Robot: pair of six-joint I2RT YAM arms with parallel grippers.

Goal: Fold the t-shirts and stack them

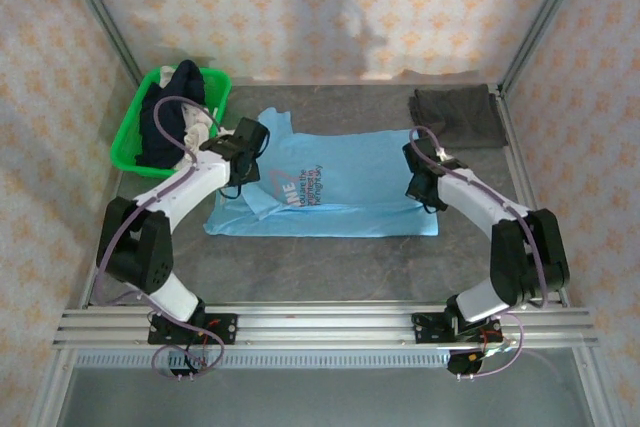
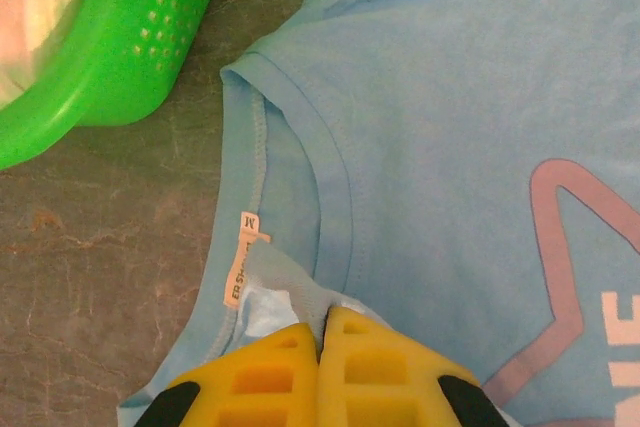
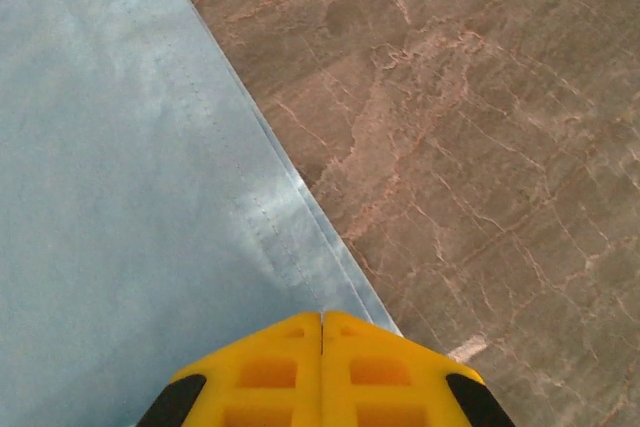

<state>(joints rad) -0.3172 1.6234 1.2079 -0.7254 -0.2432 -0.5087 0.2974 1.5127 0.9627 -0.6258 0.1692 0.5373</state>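
Grey marbled counter (image 1: 330,267): light blue cotton t-shirt (image 1: 350,182) flat mid-counter, left jaws clamped tight on collar (image 2: 330,197), right jaws clamped tight on hem (image 3: 270,217). At far-right corner, folded dark grey t-shirt (image 1: 455,115).

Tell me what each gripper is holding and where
Both hold the light blue t-shirt: left gripper at the collar, right gripper at the hem edge.

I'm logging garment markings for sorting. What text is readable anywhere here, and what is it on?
"M": white neck label inside the light blue cotton t-shirt, seen turned.
"E": end of the large white chest letters, rest cut off by the frame edge.
Unreadable: smaller print lower on that label, too small.
Unreadable: small dark-and-red chest lettering, blurred.
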